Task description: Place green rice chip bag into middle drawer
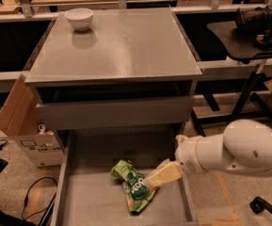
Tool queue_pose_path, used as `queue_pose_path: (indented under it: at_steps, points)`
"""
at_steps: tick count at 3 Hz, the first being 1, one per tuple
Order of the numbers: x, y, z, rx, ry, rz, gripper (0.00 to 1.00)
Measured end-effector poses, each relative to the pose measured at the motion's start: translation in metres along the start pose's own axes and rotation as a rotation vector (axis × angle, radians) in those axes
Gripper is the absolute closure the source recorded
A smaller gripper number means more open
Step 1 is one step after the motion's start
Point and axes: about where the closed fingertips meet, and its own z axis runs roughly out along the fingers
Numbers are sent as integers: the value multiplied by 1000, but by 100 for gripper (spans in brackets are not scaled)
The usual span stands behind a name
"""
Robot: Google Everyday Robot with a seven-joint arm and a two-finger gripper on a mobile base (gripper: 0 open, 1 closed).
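The green rice chip bag (133,186) lies crumpled on the flat bottom of the pulled-out middle drawer (91,202), right of its centre. My gripper (154,175) comes in from the right on the white arm (239,147), low over the drawer. It is open, and its tan fingertip (163,174) reaches the bag's right edge without holding it. The bag rests on the drawer floor.
The white bowl (79,19) stands at the back left of the grey cabinet top (121,46). The upper drawer (112,112) shows its grey front panel. A cardboard box (25,121) and cables are at the left. A black table (248,36) stands at the right.
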Motion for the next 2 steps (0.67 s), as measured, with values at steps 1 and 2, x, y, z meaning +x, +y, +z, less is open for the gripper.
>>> queue_pose_path:
  at_steps: [1, 2]
  points:
    - [-61, -5, -63, 87, -5, -123, 0]
    - [-124, -13, -103, 171, -7, -218, 0]
